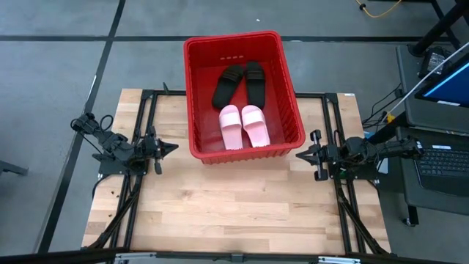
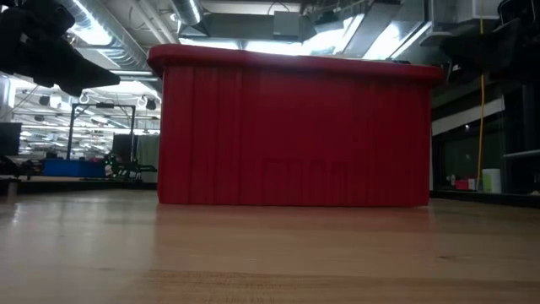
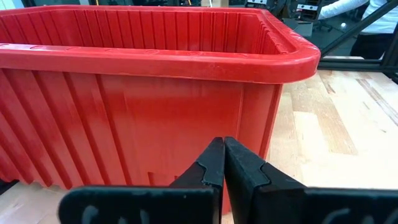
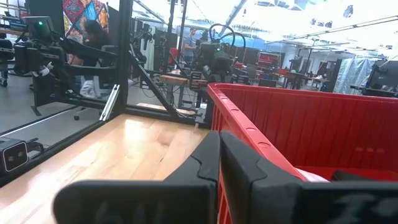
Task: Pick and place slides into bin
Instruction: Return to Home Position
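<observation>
The red bin [image 1: 238, 48] stands at the table's far middle. Inside it lie two black slides [image 1: 239, 81] toward the far wall and two pale pink slides [image 1: 245, 125] toward the near wall, all resting on the bin's floor. My left gripper [image 1: 173, 147] is shut and empty, level, just left of the bin's near left corner [image 3: 267, 68]. My right gripper [image 1: 299, 155] is shut and empty, level, just right of the bin's near right corner [image 4: 249, 118]. The low view shows only the bin's near wall [image 2: 295, 135].
Black frame rails [image 1: 146, 117] run along both sides of the wooden table [image 1: 234, 213]. The table's near half is bare wood. A desk with a laptop [image 1: 447, 158] stands beyond the right edge.
</observation>
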`<state>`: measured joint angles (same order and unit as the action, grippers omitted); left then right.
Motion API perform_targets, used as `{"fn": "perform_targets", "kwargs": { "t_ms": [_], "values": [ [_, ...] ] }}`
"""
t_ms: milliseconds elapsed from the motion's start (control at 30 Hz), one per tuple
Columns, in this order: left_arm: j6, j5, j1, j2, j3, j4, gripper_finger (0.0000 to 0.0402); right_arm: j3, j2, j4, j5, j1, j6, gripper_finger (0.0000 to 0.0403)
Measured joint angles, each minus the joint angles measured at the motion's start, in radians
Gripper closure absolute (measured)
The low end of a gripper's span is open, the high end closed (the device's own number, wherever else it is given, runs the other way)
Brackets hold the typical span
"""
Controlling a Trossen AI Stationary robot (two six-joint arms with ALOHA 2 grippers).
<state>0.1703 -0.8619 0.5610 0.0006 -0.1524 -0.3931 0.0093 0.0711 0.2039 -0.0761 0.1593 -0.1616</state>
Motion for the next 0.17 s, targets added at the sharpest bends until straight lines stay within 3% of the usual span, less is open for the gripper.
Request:
{"fn": "perform_targets", "kwargs": {
  "t_ms": [167],
  "values": [
    [0.000,0.000,0.000,0.000,0.000,0.000,0.0394,0.000,0.000,0.000,0.000,0.000,0.000,0.0386]
  ]
}}
